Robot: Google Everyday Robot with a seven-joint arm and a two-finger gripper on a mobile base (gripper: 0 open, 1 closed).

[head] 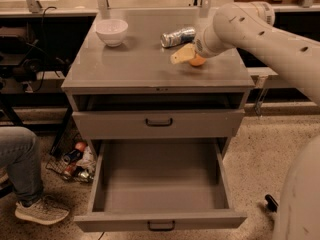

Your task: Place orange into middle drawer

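Observation:
The orange [198, 61] sits on the grey cabinet top [140, 66], right of centre, partly hidden by my gripper [184, 55]. The gripper reaches in from the right on its cream arm and is right at the orange, covering its left side. I cannot tell whether it holds the fruit. The middle drawer [160, 220] is pulled far out below, toward the camera, and its inside is bare. The upper drawer [159, 124] above it stands slightly out.
A white bowl [111, 31] stands at the back left of the top. A crushed silver-blue can [178, 36] lies just behind the gripper. A person's leg and shoe [22, 174] are at the left, with clutter on the floor [75, 161] beside the cabinet.

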